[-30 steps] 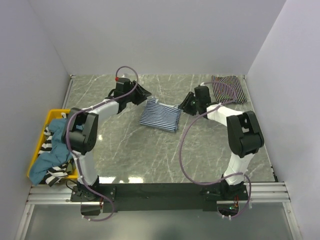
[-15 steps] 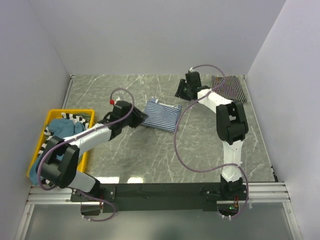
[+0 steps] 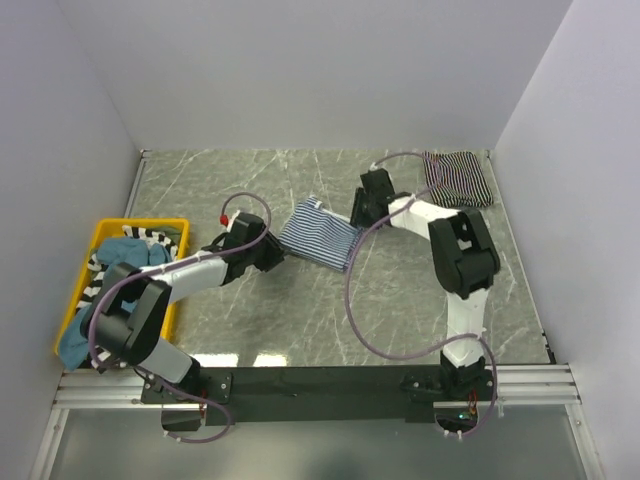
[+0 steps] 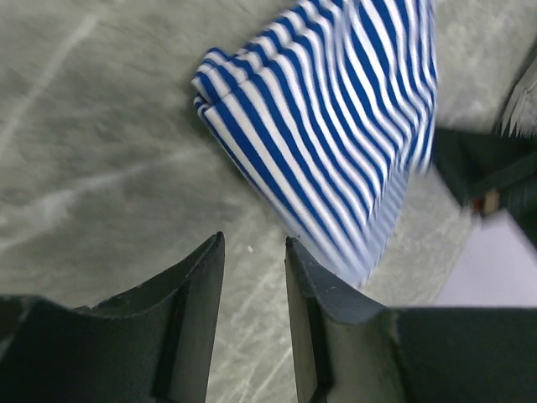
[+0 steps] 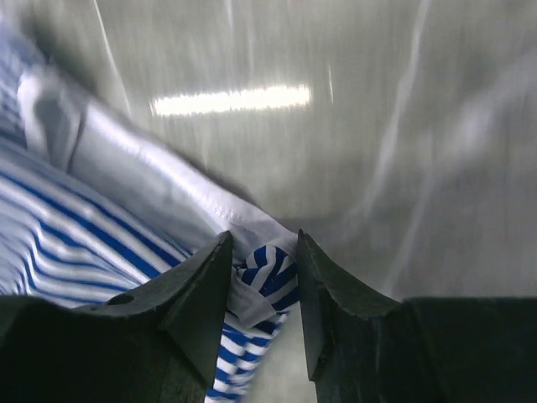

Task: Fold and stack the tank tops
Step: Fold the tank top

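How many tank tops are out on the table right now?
2: a blue-striped top folded at mid-table, and a black-striped top in the far right corner. More are heaped in the yellow bin; that count is unclear.

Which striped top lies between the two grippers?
The blue-and-white top mid-table; the black-and-white top sits at the far right corner, other clothes fill the yellow bin.

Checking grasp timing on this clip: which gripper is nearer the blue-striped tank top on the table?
Right. The right gripper has a white-trimmed edge of the blue-striped tank top between its fingers; the left gripper sits just short of it, bare table between its fingers.
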`<state>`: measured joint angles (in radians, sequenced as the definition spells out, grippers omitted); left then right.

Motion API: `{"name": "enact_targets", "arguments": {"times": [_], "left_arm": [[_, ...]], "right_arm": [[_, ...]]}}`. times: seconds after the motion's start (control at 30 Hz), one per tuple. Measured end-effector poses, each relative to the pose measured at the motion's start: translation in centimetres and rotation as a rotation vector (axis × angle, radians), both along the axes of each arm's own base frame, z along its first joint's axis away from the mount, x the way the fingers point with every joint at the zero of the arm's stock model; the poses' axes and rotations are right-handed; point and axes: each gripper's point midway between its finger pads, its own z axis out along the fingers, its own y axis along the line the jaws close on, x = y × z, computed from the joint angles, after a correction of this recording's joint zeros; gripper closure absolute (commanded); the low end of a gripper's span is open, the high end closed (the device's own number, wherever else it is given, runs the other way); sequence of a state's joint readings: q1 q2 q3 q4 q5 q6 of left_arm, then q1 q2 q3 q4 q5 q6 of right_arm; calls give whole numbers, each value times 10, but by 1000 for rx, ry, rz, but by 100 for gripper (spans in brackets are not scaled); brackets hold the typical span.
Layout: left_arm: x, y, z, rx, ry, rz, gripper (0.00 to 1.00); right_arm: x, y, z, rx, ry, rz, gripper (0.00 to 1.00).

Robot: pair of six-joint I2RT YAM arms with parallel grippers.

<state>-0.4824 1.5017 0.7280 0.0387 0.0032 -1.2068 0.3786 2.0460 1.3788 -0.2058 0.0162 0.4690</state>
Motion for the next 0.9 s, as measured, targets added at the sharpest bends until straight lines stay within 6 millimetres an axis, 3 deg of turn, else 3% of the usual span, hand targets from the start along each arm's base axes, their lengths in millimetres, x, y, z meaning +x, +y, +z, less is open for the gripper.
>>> {"name": "enact_targets", "arguments": {"times": [0.1, 0.23, 0.37, 0.53, 0.77, 0.9], "left_arm": [[10, 9, -11, 24, 26, 21, 60], [30, 22, -11, 46, 27, 50, 60], [45, 25, 3, 54, -12, 47, 60], [43, 21, 5, 56, -14, 8, 61], [35, 16, -1, 57, -5, -32, 62], [31, 12, -7, 64, 8, -48, 62]], "right_arm": [[-48, 0, -2, 27, 24, -2, 56], [-130, 7, -4, 102, 57, 16, 55], [-178, 10, -4, 174, 54, 22, 51], [-183, -2, 9, 189, 4, -18, 45], [-150, 13, 42, 201, -101, 18, 44], [-137, 21, 46, 207, -126, 36, 44]]}}
